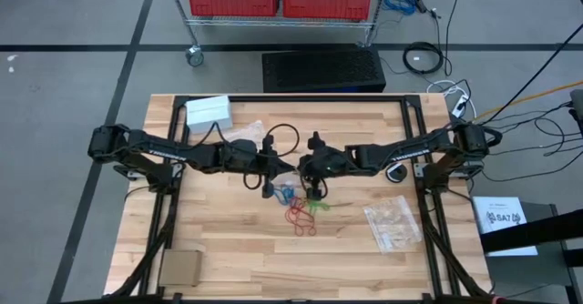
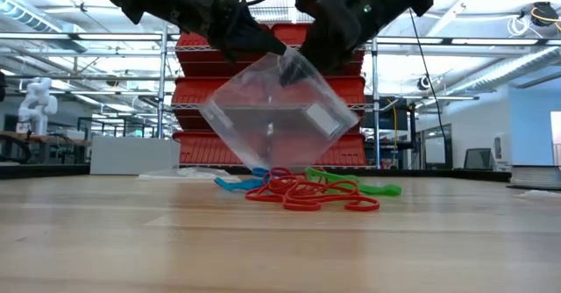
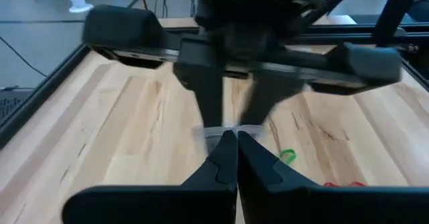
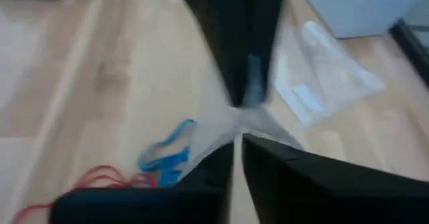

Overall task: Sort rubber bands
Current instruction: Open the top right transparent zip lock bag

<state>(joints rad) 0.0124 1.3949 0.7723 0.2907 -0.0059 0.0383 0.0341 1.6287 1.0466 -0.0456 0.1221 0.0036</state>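
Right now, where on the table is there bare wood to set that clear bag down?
Bare wood lies on the table between the cardboard piece and the bags at right. The middle is crowded: left gripper and right gripper hold a clear bag over the rubber bands.

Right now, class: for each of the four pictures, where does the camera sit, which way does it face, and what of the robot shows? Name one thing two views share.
High view: above the table, looking straight down; both arms, left gripper and right gripper meeting mid-table.
Low view: at table-top height, looking level; both arms holding a clear bag over the rubber bands.
Left wrist view: on the left arm, past its shut fingers, facing the right gripper.
Right wrist view: on the right arm, over the table.
Shared: high and low views both show the rubber bands.
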